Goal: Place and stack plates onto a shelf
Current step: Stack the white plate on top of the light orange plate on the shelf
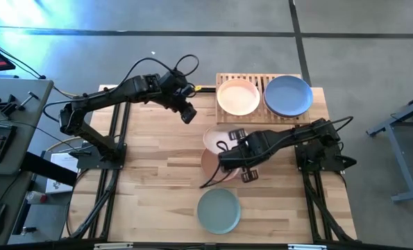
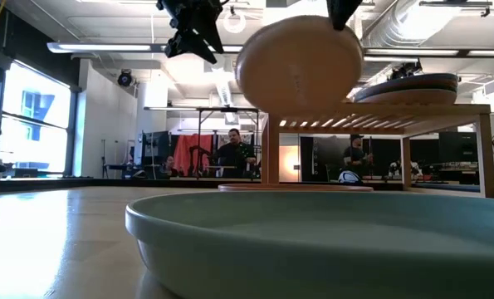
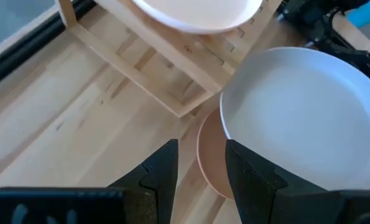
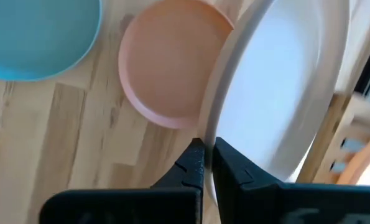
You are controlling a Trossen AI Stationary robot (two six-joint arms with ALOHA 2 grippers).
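On the shelf (image 1: pixel 227 78), 2 plate stacks; right pincer (image 4: pixel 208 163) clamped on white plate (image 4: pixel 284 93), left pincer (image 3: pixel 200 168) open.

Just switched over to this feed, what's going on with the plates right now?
The right gripper is shut on the rim of a pale plate and holds it tilted above the table, over a salmon plate lying on the wood. The left gripper hangs open near the shelf, holding nothing. On the shelf sit a beige plate and a light blue plate. A mint plate waits at the near edge of the table.
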